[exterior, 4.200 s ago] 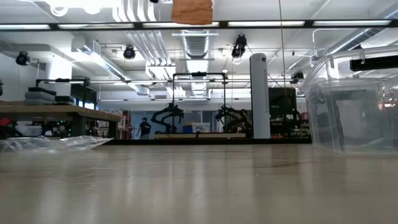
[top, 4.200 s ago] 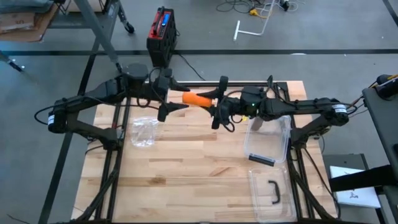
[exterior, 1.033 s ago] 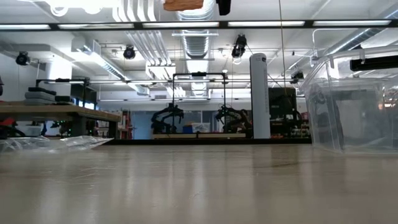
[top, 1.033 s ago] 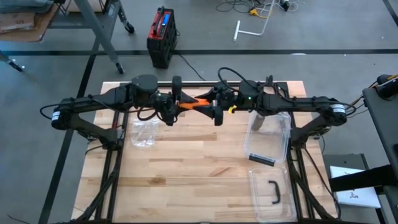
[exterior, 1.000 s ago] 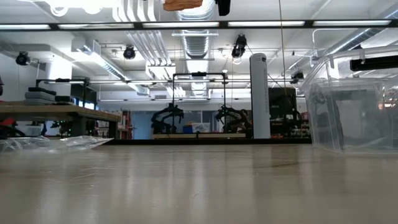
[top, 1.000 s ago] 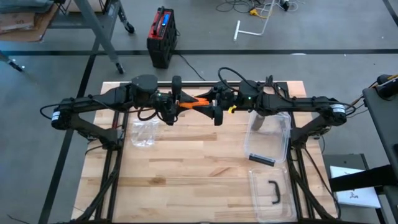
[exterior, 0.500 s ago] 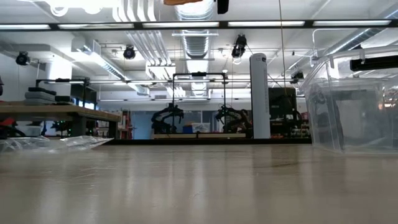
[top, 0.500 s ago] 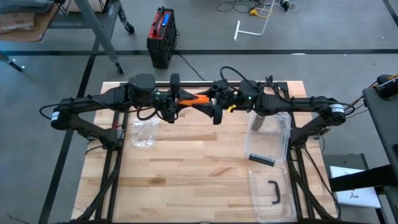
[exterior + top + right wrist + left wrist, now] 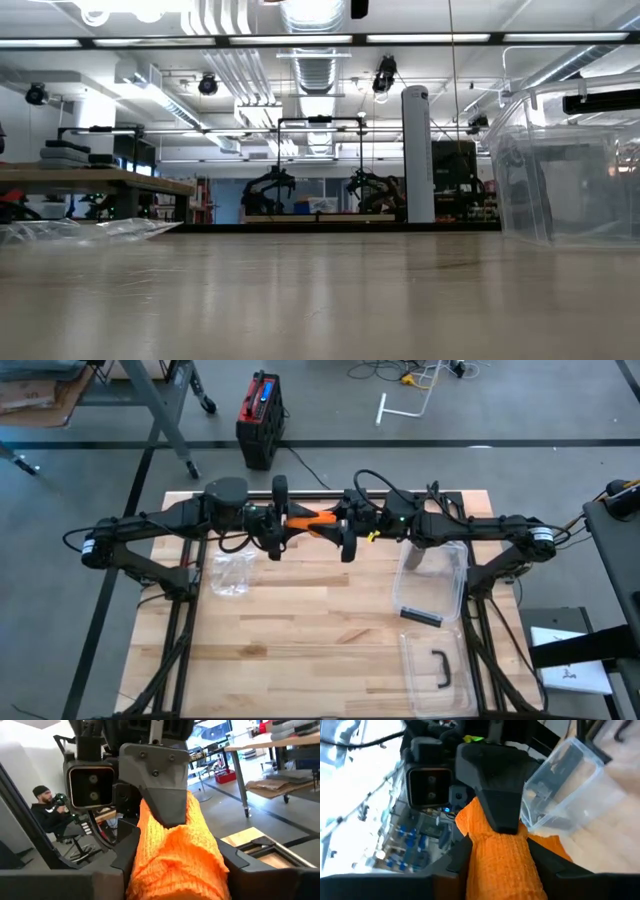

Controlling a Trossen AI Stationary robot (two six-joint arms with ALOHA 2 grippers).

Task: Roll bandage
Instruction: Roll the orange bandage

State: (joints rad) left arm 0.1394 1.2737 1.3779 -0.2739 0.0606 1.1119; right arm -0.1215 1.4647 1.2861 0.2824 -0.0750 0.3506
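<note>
The orange bandage (image 9: 310, 520) is a thick roll of ribbed cloth held in the air over the far middle of the table. My left gripper (image 9: 278, 518) meets it from the left and my right gripper (image 9: 346, 524) from the right, each shut on it. In the left wrist view the bandage (image 9: 502, 865) fills the gap between my own fingers, and a finger of the right gripper lies over its far part. The right wrist view shows the same bandage (image 9: 172, 855) with a finger of the left gripper beyond it. The low view shows only a dark tip (image 9: 359, 8) at its top edge. My left gripper pinches the bandage's left end (image 9: 475, 870) between its two fingers, one on each side of the roll. The fingers come level from the table's left. The roll is lifted clear of the table. My right gripper pinches the bandage's right end (image 9: 200, 865) between its two fingers, one on each side of the roll. The fingers come level from the table's right, facing the left gripper. The roll lies roughly level between the two grippers.
A crumpled clear plastic bag (image 9: 230, 572) lies on the table's left part. A clear plastic box (image 9: 432, 582) stands at the right, and its lid with a black handle (image 9: 438, 668) lies near the right front corner. A person sits in the room beyond (image 9: 47, 807).
My grippers have turned at the bandage: its orange underside, still seen at the top of the low view a second ago, has gone out of that picture. Both grippers have stayed together at it, shifting only slightly.
</note>
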